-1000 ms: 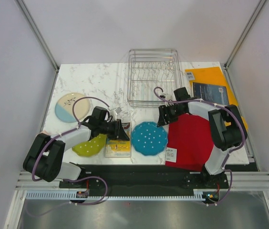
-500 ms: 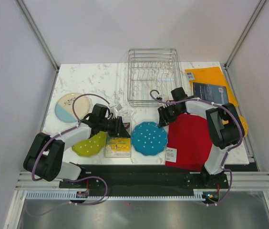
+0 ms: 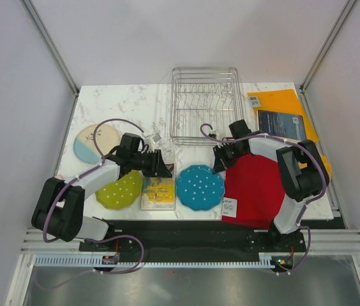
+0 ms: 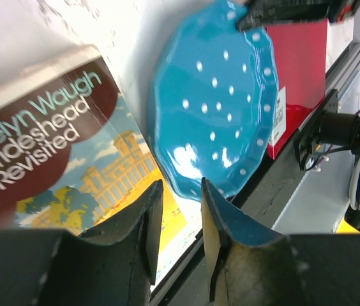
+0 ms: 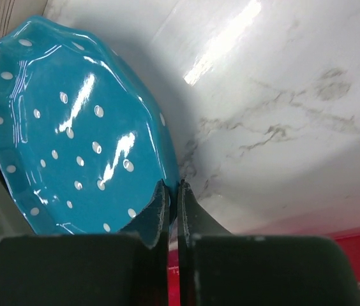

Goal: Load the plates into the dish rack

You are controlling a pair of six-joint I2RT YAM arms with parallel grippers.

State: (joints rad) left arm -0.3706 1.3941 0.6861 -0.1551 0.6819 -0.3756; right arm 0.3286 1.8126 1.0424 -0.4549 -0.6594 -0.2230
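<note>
Where we stand: we judge the step in hand to be picking up the teal plate point(image 3: 199, 186) by its rim, so that it can go into the dish rack point(image 3: 204, 68).
Teal plate: it lies flat on the marble table point(image 3: 122, 105), between the book point(image 3: 157, 191) and the red folder point(image 3: 256, 188). It is near the rack's front side but outside it.
Right gripper: the right gripper point(image 5: 172, 188) is clenched, its tips meeting right at the plate's scalloped edge. We cannot tell whether the rim is caught between them or whether they closed just beside it.
Left gripper: the left gripper point(image 4: 180, 188) hangs over the book's cover with its jaws parted and nothing between them.
Other plates: the lime green plate point(image 3: 121, 191) and the cream-and-blue plate point(image 3: 90, 143) lie on the left of the table. We see no plate in the rack.
Doing it well: we would check the bite first. If the rim is not held, we would reopen and work one finger under the lip, which sits close to the table. We would lift slowly, since a glazed rim may slip, then tip the plate upright and slot it between two prongs. We would keep the left arm out of the way.
Book cover: in the left wrist view we read "velyn Waugh", the first letter cut off, and "Brideshead Revisited".
Sticker: a white label point(image 3: 229, 205) sits on the folder's corner, its print too small for us to read.
</note>
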